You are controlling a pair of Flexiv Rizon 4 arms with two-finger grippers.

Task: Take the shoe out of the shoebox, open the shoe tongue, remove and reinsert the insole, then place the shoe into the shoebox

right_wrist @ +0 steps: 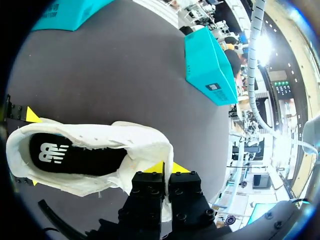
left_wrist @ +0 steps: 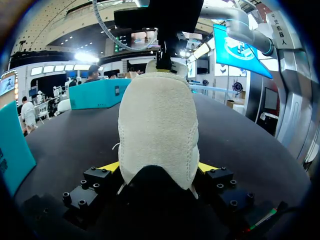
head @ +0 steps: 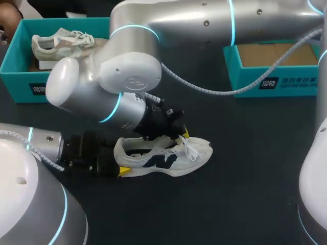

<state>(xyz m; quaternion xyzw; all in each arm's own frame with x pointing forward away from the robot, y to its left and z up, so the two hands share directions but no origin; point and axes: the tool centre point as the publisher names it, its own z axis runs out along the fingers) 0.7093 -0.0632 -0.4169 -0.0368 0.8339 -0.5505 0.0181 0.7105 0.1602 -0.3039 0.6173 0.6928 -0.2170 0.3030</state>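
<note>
Left fingers [left_wrist: 110, 166] clamp the shoe [left_wrist: 157, 125] heel; right fingers [right_wrist: 156, 168] pinch the tongue [right_wrist: 150, 150]; the shoe's long axis runs straight ahead of the left fingers

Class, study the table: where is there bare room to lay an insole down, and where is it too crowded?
Free: the table between the shoe and the robot, and the strip between its toe and the empty right shoebox. Crowded: the shoe's heel and tongue, where the left gripper and right gripper clamp it; the left shoebox holds another shoe.
</note>
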